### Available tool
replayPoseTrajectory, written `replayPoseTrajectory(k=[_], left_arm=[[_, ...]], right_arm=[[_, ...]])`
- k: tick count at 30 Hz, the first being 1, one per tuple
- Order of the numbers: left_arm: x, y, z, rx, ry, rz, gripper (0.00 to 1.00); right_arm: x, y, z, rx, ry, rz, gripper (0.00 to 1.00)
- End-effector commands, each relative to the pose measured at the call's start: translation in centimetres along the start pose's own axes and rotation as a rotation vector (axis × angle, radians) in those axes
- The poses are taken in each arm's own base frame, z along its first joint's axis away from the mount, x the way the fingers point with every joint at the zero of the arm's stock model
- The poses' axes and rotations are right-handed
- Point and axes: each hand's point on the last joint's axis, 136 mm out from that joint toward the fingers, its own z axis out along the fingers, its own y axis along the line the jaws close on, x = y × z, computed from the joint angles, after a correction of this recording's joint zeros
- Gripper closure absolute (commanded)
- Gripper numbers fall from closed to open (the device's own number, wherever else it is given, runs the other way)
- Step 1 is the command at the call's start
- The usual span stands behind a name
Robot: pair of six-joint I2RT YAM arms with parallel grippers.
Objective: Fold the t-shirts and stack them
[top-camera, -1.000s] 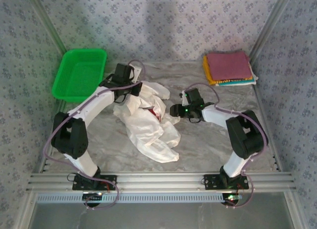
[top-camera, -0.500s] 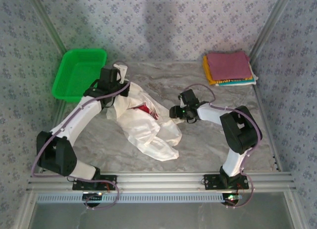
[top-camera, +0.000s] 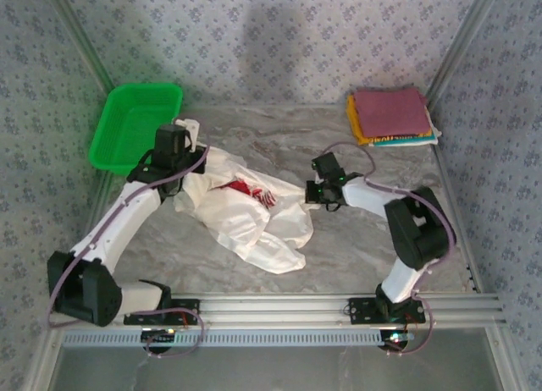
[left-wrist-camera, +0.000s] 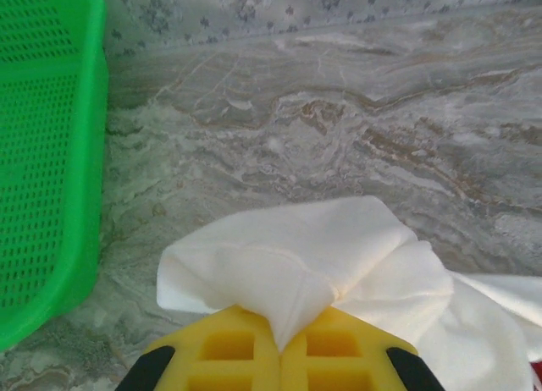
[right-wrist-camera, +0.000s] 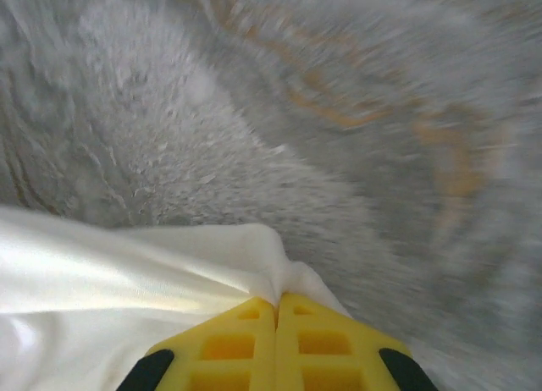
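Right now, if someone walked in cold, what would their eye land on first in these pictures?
The white t-shirt, crumpled mid-table with a red-and-black graphic showing, is held between the left tool and the right tool, each shut on an edge of it. Next come the bright green mesh basket at the far left corner and the stack of folded shirts, maroon on top, at the far right corner.

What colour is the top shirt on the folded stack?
Maroon. The top shirt shows best in the top external view.
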Motion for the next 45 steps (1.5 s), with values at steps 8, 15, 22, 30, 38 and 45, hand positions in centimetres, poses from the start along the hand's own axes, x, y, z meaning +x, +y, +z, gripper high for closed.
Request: replayPoseTrajectory(k=[8, 15, 22, 30, 38, 45], left_arm=[[-5.2, -3.7, -12.7, 0.275, -0.329, 0.032, 1.0], [-5.0, -7.1, -22.6, 0.487, -0.459, 0.126, 1.0], [-5.3, -8.2, -29.8, 0.631, -0.549, 0.106, 1.0], [-8.7, -5.6, -30.3, 0.446, -0.643, 0.115, 1.0], [-16.4, -1.8, -18.8, 0.222, -0.616, 0.105, 1.0], [-16.4, 4.2, -3.5, 0.126, -0.495, 0.054, 0.87]], right_arm=[[-5.6, -2.0, -15.0, 0.012, -0.375, -0.044, 1.0], [-5.1, -1.6, -27.2, -0.007, -0.623, -0.126, 1.0], [-2.3, -1.5, -37.1, -0.034, -0.766, -0.206, 1.0], [-4.5, -2.2, -41.4, 0.057, -0.858, -0.194, 1.0], [-16.0, -3.0, -36.7, 0.157, -0.819, -0.135, 1.0], [-23.4, -7.2, -24.3, 0.119, -0.706, -0.011, 0.64]])
